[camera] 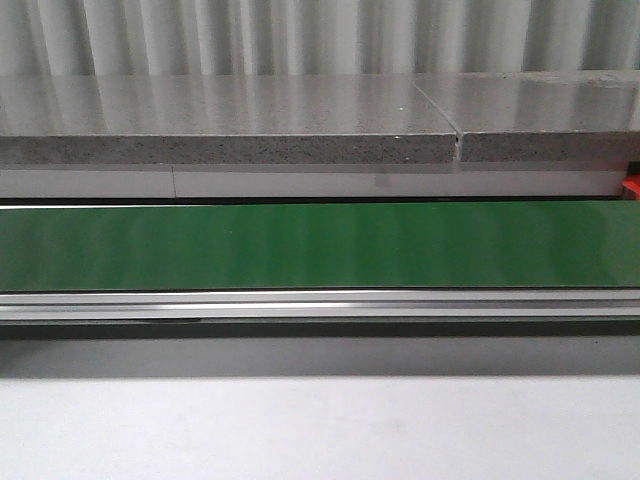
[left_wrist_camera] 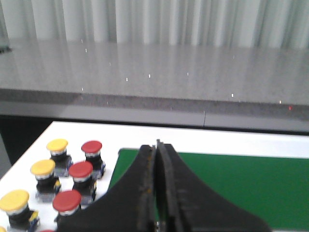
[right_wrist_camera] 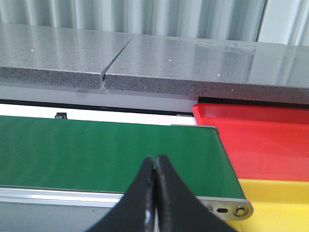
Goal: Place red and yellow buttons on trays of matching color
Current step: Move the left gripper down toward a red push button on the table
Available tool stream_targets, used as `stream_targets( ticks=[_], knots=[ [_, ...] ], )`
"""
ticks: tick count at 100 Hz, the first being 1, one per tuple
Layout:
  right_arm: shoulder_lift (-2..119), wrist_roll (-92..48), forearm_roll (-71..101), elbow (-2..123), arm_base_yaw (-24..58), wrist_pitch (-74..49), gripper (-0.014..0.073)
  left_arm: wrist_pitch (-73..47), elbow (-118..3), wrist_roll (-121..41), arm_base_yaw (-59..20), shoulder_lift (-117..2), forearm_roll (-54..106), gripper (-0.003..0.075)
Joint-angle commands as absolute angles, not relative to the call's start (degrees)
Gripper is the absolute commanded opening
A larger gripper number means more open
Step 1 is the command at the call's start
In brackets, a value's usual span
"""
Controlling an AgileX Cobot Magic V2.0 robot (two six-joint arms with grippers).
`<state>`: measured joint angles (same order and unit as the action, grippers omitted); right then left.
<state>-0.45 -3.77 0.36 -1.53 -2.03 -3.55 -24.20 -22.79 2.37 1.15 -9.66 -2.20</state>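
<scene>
Left pincer (left_wrist_camera: 157, 159) closed, buttons (left_wrist_camera: 80, 170) just beside, right pincer (right_wrist_camera: 155, 169) closed near red tray (right_wrist_camera: 260, 140)

All three views look forward, sharing the green belt (camera: 320, 245).

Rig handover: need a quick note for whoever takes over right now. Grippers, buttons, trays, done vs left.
Left gripper: shut, empty, over the belt's left end.
Right gripper: shut, empty, near the belt's right end.
Buttons: red buttons and yellow buttons stand grouped on the white surface beside the belt's left end.
Green belt: nothing on it in any view.
Red tray and yellow tray: past the belt's right end, visible parts empty.
Done: nothing placed. Left: all the sorting.
</scene>
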Motion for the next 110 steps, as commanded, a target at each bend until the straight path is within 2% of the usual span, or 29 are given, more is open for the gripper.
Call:
stream_targets(
  ticks=[1, 12, 26, 65, 72, 81, 86, 98, 105, 110],
  knots=[
    [-1.23, -3.75, -0.31, -0.7, -1.98, 0.91, -0.0069, -30.3, -30.79, 2.41, 1.17, -16.81, -0.62, -0.0021],
    [-1.23, -3.75, -0.31, -0.7, -1.98, 0.91, -0.0069, -38.71, -37.23, 2.41, 1.17, -23.98, 1.72, -0.0021],
    [-1.23, -3.75, -0.31, -0.7, -1.98, 0.91, -0.0069, -43.54, -41.32, 2.41, 1.17, -29.93, 5.91, -0.0021],
    [-1.23, -3.75, -0.31, -0.7, -1.98, 0.91, -0.0069, -46.18, -41.5, 2.41, 1.17, -35.12, 6.44, -0.002],
    [-1.23, -3.75, -0.31, -0.7, -1.98, 0.91, -0.0069, -46.73, -41.39, 2.41, 1.17, -35.11, 6.44, 0.0004],
    [-1.23, -3.75, -0.31, -0.7, -1.98, 0.91, -0.0069, -47.81, -41.41, 2.41, 1.17, -35.11, 6.44, 0.013],
    [-1.23, -3.75, -0.31, -0.7, -1.98, 0.91, -0.0069, -48.41, -41.41, 2.41, 1.17, -35.11, 6.44, 0.0235],
    [-1.23, -3.75, -0.31, -0.7, -1.98, 0.91, -0.0069, -48.8, -41.28, 2.97, 1.17, -35.11, 6.22, 0.0547],
    [-1.23, -3.75, -0.31, -0.7, -1.98, 0.91, -0.0069, -48.8, -40.8, 4.4, 1.17, -35.11, 6.08, 0.0655],
    [-1.23, -3.75, -0.31, -0.7, -1.98, 0.91, -0.0069, -48.8, -40.46, 6.19, 1.17, -35.11, 5.93, 0.0682]
  ],
)
